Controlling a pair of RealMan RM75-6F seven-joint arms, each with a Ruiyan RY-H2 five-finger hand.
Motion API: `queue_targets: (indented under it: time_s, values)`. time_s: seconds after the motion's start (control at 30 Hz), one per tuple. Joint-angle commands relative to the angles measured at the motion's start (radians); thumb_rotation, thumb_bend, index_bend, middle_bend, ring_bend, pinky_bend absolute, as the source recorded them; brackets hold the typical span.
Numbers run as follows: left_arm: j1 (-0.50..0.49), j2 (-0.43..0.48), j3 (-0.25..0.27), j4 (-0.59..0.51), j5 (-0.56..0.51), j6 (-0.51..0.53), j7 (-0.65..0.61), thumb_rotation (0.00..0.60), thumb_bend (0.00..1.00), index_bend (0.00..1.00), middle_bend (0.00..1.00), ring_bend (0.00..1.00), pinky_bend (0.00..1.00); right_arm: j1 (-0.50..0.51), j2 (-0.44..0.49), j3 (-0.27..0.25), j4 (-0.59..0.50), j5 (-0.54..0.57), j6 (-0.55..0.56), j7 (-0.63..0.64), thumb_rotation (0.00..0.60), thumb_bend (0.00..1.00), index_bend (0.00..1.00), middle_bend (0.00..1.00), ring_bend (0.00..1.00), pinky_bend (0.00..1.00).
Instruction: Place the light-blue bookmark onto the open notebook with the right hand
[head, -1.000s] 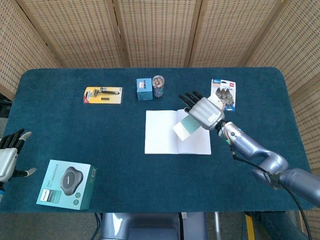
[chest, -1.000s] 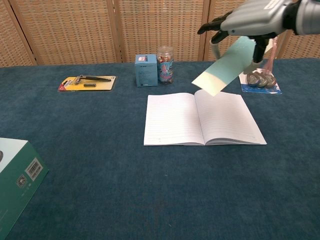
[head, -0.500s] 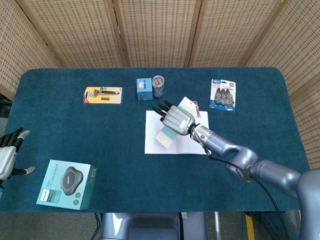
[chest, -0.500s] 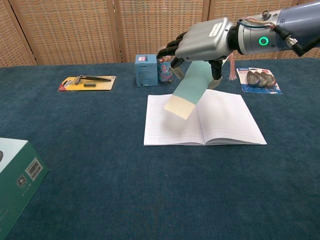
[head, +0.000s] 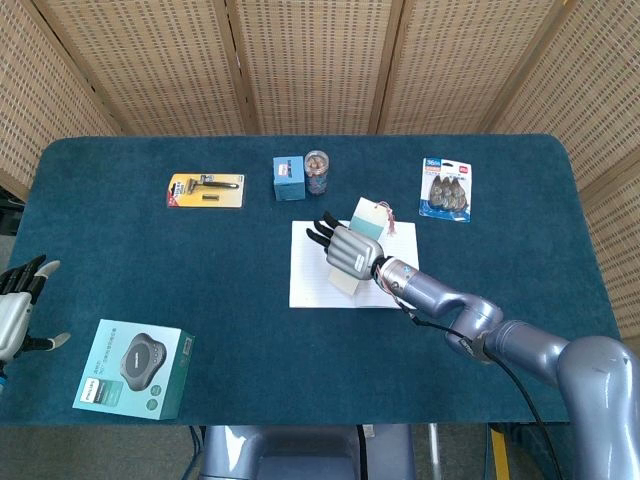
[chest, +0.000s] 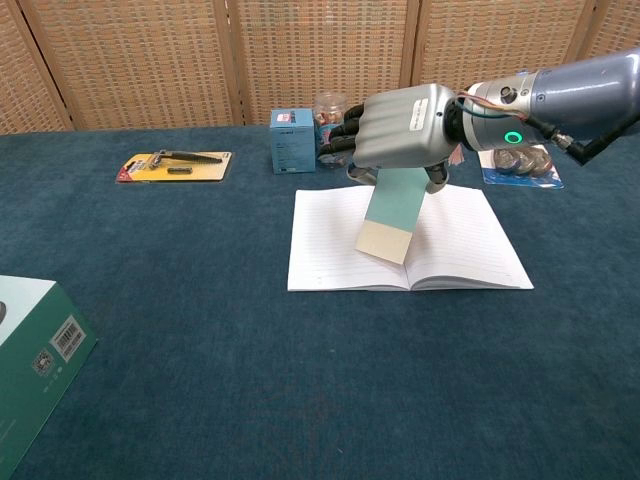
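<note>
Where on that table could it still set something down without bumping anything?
Bare cloth runs along the near edge of the table, between the teal box and the right arm. Another free patch lies between the razor card and the open notebook. The back middle is crowded: small blue box, jar, and the right hand holding the bookmark.

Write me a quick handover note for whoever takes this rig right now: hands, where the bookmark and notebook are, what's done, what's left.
Right hand: holds the light-blue bookmark over the middle of the open notebook, lower end close to the page; contact unclear.
Left hand: holds nothing, at the table's left edge.
Done: bookmark carried to the notebook.
Left: lay it flat on the page, let go, pull the right hand away.
</note>
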Motion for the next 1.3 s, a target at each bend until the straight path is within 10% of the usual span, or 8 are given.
queue_targets:
  time_s: [0.03, 0.2, 0.5, 0.8, 0.9, 1.07, 1.3]
  values:
    - [0.0, 0.0, 0.001, -0.001, 0.001, 0.001, 0.001, 0.6, 0.0, 0.0, 0.0, 0.0, 0.0, 0.004, -0.002, -0.006, -0.005, -0.003, 0.005, -0.018, 0.6, 0.21, 0.63, 0.0, 0.0, 0.1]
    - [-0.001, -0.001, 0.002, -0.001, 0.001, -0.001, 0.005, 0.6, 0.0, 0.0, 0.0, 0.0, 0.0, 0.011, 0.002, -0.018, -0.017, -0.025, 0.022, -0.056, 0.6, 0.2, 0.58, 0.0, 0.0, 0.1]
    - [-0.004, -0.001, 0.003, -0.001, -0.001, -0.005, 0.006, 0.6, 0.0, 0.0, 0.0, 0.0, 0.0, 0.011, 0.004, -0.045, 0.011, -0.059, 0.07, -0.072, 0.6, 0.05, 0.01, 0.0, 0.0, 0.1]
    - [-0.006, -0.003, 0.008, -0.006, 0.006, -0.003, 0.014, 0.6, 0.0, 0.0, 0.0, 0.0, 0.0, -0.017, 0.055, -0.068, 0.013, -0.104, 0.18, -0.028, 0.6, 0.07, 0.0, 0.0, 0.0, 0.1]
    - [-0.002, -0.001, 0.01, -0.008, 0.015, 0.005, 0.009, 0.6, 0.0, 0.0, 0.0, 0.0, 0.0, -0.051, 0.064, -0.052, 0.001, -0.078, 0.246, 0.048, 0.6, 0.26, 0.0, 0.0, 0.0, 0.11]
    - [0.001, 0.003, 0.014, -0.009, 0.027, 0.008, -0.001, 0.6, 0.0, 0.0, 0.0, 0.0, 0.0, -0.114, 0.083, -0.012, -0.104, 0.046, 0.273, 0.383, 0.6, 0.92, 0.02, 0.01, 0.0, 0.15]
    - [0.0, 0.003, 0.017, -0.012, 0.04, 0.01, -0.001, 0.6, 0.0, 0.0, 0.0, 0.0, 0.0, -0.12, 0.113, -0.011, -0.226, 0.12, 0.185, 0.521, 0.6, 1.0, 0.04, 0.03, 0.0, 0.15]
